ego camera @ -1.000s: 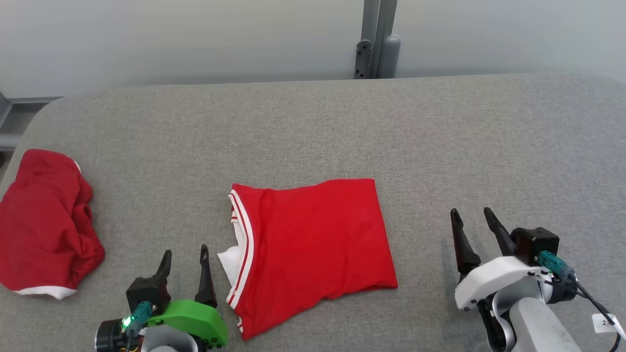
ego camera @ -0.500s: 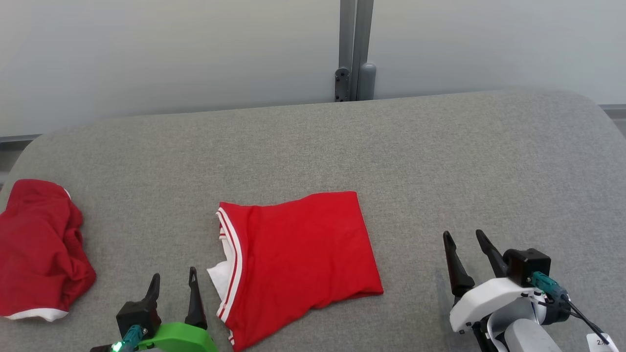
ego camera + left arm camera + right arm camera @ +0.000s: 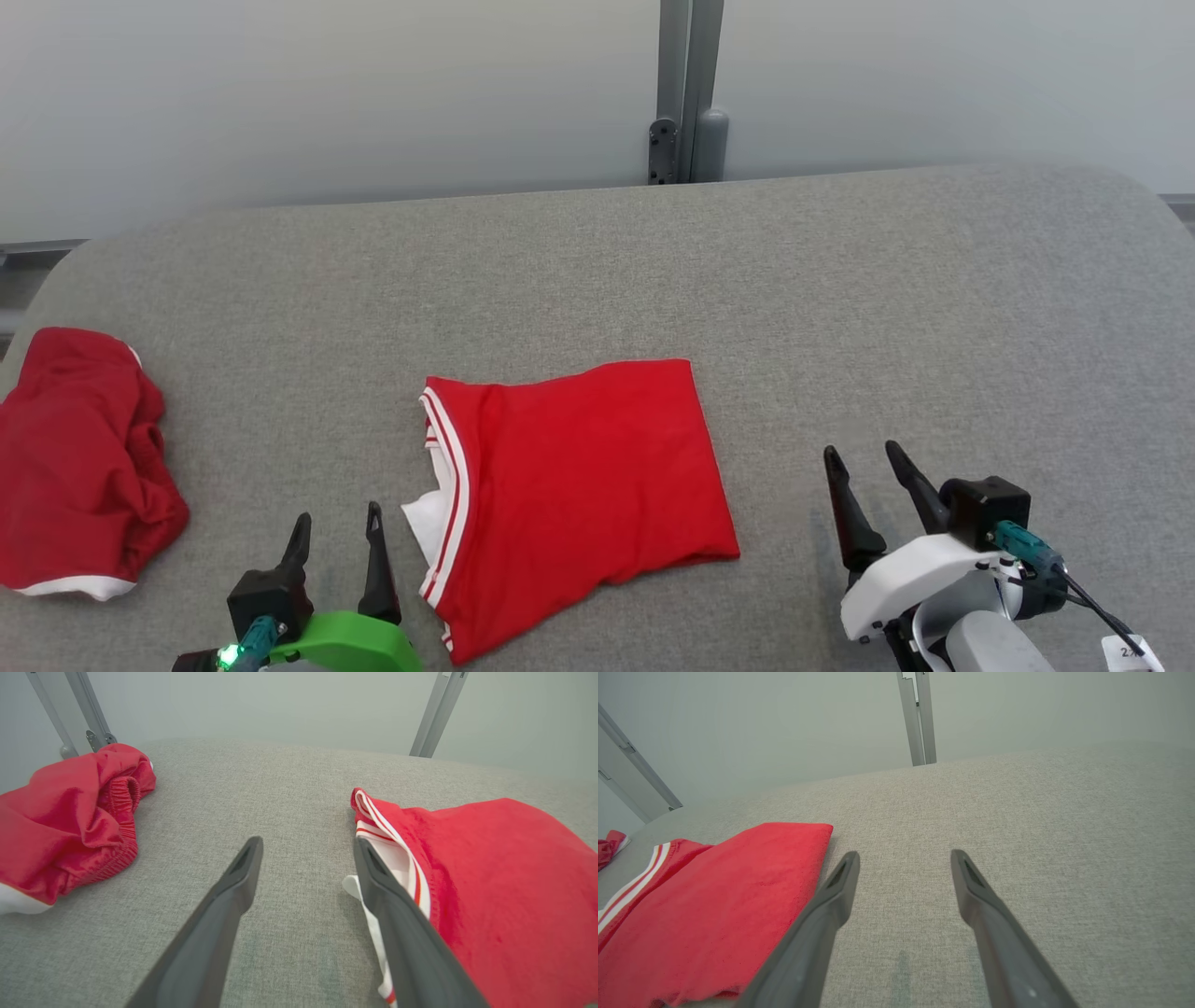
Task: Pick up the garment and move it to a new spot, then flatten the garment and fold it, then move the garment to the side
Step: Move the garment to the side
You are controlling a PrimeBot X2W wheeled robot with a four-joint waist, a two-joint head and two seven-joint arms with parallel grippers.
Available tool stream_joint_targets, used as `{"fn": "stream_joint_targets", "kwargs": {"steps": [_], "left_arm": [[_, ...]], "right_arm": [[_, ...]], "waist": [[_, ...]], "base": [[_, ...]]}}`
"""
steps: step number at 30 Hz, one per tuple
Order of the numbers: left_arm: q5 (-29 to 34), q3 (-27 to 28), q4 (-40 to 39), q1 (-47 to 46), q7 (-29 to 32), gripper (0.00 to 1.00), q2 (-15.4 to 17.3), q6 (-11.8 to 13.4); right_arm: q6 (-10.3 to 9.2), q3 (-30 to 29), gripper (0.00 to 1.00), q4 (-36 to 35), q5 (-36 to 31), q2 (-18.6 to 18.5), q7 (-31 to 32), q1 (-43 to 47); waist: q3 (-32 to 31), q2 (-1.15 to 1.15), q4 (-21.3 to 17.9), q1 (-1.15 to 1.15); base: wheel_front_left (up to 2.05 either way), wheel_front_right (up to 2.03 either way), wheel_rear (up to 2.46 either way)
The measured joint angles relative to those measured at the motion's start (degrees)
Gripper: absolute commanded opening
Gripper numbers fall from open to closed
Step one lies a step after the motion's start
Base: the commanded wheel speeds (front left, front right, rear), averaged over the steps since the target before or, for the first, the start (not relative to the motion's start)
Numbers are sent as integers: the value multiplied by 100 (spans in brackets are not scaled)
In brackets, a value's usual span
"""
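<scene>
Seemingly the folding was done: the red garment (image 3: 579,485) lay as a flattish, slightly skewed rectangle near the front middle of the grey tabletop (image 3: 653,271), its white-striped edge turned toward the robot's left. What looked left of the task was the last step, shifting the folded piece to the side.

The left fingers (image 3: 376,569) stood spread wide and held nothing, low at the front just beside that striped edge. In the left wrist view one finger (image 3: 397,914) ran along the white trim, though whether it touched the cloth could not be told. The right fingers (image 3: 848,518) were likewise released and empty, moving near the garment's plain right edge but clear of it, over bare tabletop.

The next move would probably call for both pairs to close on opposite edges and lift or slide evenly, so the layers kept together (a one-sided tug would likely undo the fold). A second, crumpled red garment (image 3: 79,467) sat at the far left edge, so that side offered less free room.
</scene>
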Motion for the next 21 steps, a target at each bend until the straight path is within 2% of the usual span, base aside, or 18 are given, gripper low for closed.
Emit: {"fn": "stream_joint_targets", "kwargs": {"steps": [8,21], "left_arm": [[-15,-253,-14,-125,-1,100,-2,-42],[-21,-324,36,-248,0,100,1,-43]], "right_arm": [[0,723,100,541,433,7,0,-508],[0,1068,100,1818,833,7,0,-1318]], "waist": [[227,0,270,0],[623,0,1051,0]], "base": [[0,0,0],[0,0,0]]}}
